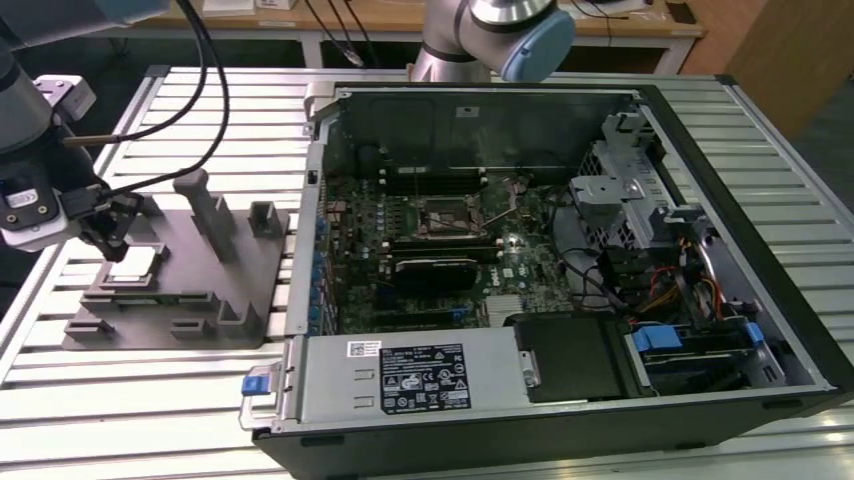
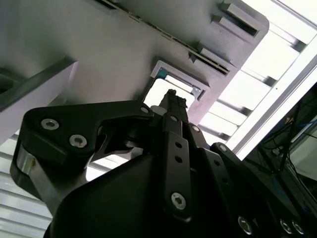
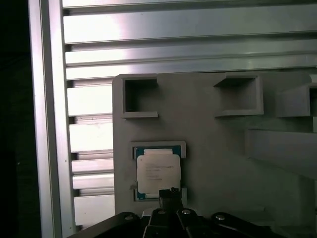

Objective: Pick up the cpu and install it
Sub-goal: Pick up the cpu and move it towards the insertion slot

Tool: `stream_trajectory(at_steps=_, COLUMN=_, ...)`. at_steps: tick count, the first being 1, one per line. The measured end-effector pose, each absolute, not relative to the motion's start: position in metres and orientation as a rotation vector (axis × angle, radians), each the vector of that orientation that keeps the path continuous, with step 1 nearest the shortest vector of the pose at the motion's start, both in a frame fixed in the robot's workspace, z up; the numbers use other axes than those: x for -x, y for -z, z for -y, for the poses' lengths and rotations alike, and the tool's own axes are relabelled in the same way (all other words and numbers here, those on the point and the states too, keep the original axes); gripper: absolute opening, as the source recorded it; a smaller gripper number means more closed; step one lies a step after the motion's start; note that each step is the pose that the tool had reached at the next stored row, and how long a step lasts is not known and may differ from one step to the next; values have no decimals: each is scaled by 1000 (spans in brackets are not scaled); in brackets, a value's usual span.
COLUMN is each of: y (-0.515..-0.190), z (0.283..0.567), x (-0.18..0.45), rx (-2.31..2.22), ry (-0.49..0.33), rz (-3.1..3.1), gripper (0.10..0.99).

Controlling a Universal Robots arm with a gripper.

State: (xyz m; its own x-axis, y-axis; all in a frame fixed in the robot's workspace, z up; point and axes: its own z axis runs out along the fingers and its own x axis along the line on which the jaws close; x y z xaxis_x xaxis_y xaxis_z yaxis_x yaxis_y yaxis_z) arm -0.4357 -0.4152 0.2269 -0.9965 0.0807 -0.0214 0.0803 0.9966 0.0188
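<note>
While the cpu [image 3: 158, 171] lies flat in the grey fixture [image 3: 213, 148] pocket, the gripper [image 3: 169, 192] hovers at its edge; it is pressed together, holding nothing. Light, stiff and fragile, the chip probably wants holding by opposite edges.

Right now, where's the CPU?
The cpu sits in a recess of the grey fixture, at the exterior view's left, right by the gripper.

The cpu [image 3: 158, 173] is a small, flat, square chip. Its top is pale silver-grey metal, with a thin blue-green border showing around it. It lies flat and face up in a shallow square pocket near one edge of the grey fixture [image 3: 213, 144], at the exterior view's left.
</note>
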Motion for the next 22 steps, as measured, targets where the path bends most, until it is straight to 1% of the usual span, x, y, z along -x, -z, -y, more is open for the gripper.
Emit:
stream_trajectory(at_steps=15, y=-204, z=413, x=437, rx=-125, ry=-39, rz=-3117, gripper=106)
stream_trajectory(at_steps=22, y=-200, z=412, x=437, rx=-125, ry=-41, rz=-3117, gripper=106)
